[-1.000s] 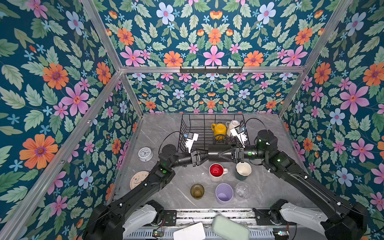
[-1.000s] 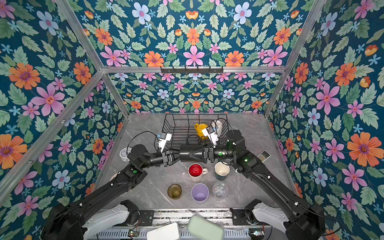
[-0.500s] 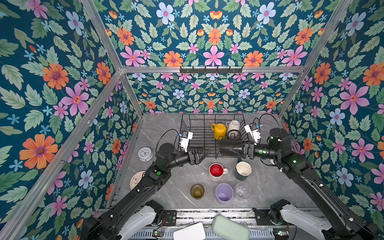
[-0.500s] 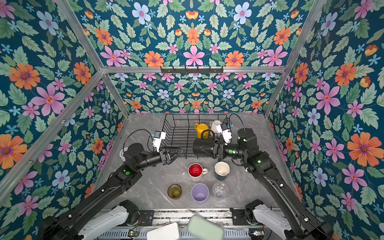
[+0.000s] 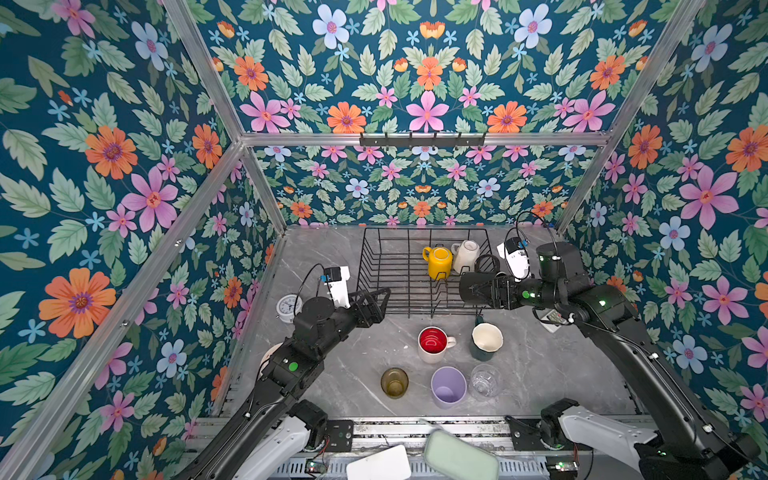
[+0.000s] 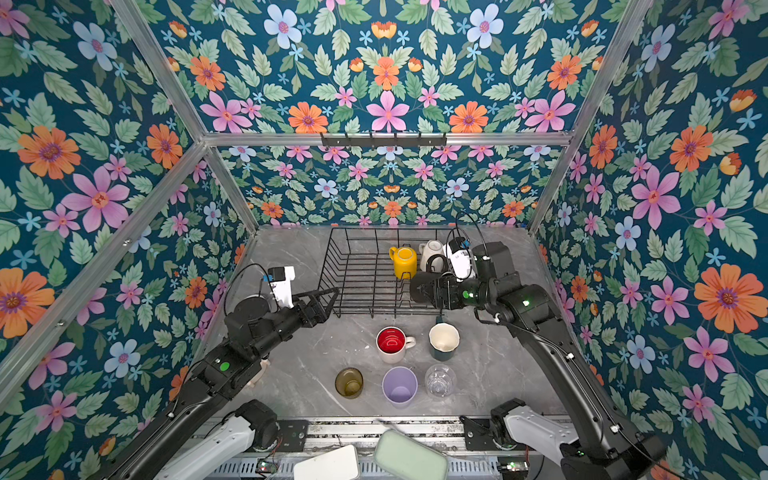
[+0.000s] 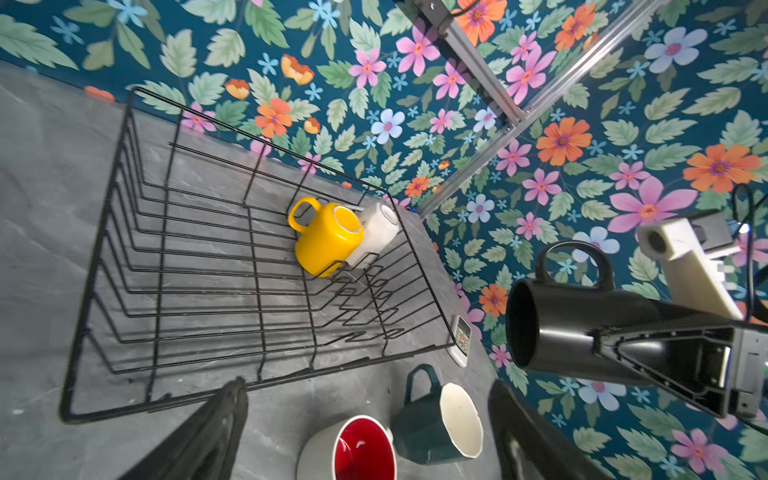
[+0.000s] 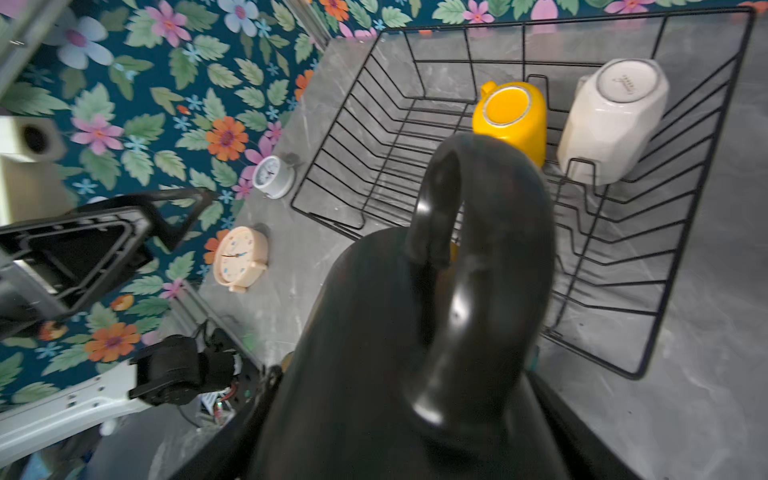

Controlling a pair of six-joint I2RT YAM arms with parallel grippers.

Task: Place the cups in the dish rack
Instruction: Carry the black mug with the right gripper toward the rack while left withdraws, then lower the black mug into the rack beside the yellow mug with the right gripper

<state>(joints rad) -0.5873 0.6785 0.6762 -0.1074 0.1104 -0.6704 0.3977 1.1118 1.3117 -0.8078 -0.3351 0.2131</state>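
My right gripper [image 5: 490, 291] [image 8: 403, 395] is shut on the black mug [image 5: 473, 286] [image 7: 552, 320]. It holds the mug on its side above the front right of the dish rack [image 5: 415, 229] [image 8: 540, 18], handle up. A yellow mug [image 5: 438, 262] and a white mug [image 5: 465, 255] lean in the rack's dividers. On the table in front stand a red-inside white mug [image 5: 432, 343], a teal mug [image 5: 486, 340], an olive glass [image 5: 394, 382], a lilac tumbler [image 5: 448, 386] and a clear glass [image 5: 484, 380]. My left gripper [image 5: 380, 305] [image 7: 368, 388] is open and empty at the rack's front left corner.
A white clock [image 5: 288, 307] stands left of the rack. A cream clock [image 8: 241, 259] lies under my left arm. A remote control [image 7: 461, 338] lies by the rack's front right corner. Floral walls close in the left, back and right sides.
My left gripper has opened, let go of the black mug and drawn back to the left. My right gripper has carried the mug to the right, over the rack.
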